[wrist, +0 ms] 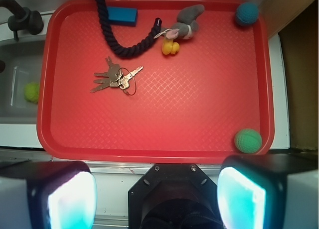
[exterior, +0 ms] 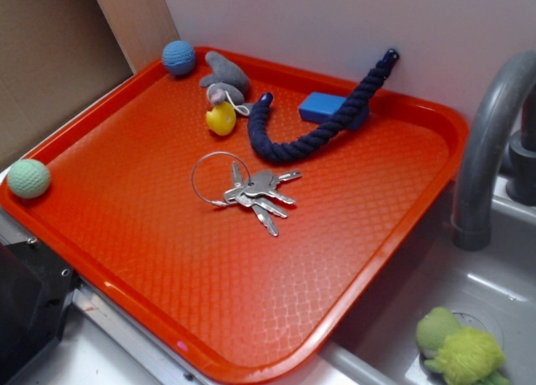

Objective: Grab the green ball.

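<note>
The green ball (exterior: 28,178) (wrist: 248,141) lies in a corner of the red tray (exterior: 360,234) (wrist: 199,114), against the rim, well apart from the keys (exterior: 255,192) (wrist: 113,78) and the blue ball (exterior: 178,57) (wrist: 246,13). The gripper (wrist: 157,196) is high above the tray edge, jaws wide apart, holding nothing. Centre it over the ball, descend vertically, and align the jaws so that neither finger strikes the rim.

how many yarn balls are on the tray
2. The green ball sits in the tray's corner nearest the gripper; the blue ball sits in a far corner beside the grey plush. None looks hidden.
</note>
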Robot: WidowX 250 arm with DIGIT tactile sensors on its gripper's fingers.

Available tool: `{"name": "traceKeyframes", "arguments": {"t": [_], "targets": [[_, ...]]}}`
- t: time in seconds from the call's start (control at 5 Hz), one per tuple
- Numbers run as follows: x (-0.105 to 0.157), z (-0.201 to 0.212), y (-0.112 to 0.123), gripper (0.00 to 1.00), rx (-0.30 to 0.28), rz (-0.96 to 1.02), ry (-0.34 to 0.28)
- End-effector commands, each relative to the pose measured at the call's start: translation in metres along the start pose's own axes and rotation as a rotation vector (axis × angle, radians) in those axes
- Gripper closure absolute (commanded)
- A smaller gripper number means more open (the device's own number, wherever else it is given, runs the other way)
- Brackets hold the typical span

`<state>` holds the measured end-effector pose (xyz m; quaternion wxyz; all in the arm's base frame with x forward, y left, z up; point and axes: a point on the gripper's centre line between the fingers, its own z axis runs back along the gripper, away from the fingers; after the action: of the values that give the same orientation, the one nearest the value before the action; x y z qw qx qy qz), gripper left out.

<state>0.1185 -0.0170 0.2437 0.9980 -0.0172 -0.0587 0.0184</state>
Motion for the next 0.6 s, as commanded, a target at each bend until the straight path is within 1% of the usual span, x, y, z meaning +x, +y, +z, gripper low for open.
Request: {"name": "traceKeyframes", "arguments": {"t": [0.0,0.2,0.4], "targets": [[0.0,0.0,0.0,0.0,0.0,0.0,0.0],[0.007,-0.045,0.028,0.0,0.096,0.006,0.033],[0.01,-0.065,0.047,0.0,0.129,-0.102,-0.003]]}}
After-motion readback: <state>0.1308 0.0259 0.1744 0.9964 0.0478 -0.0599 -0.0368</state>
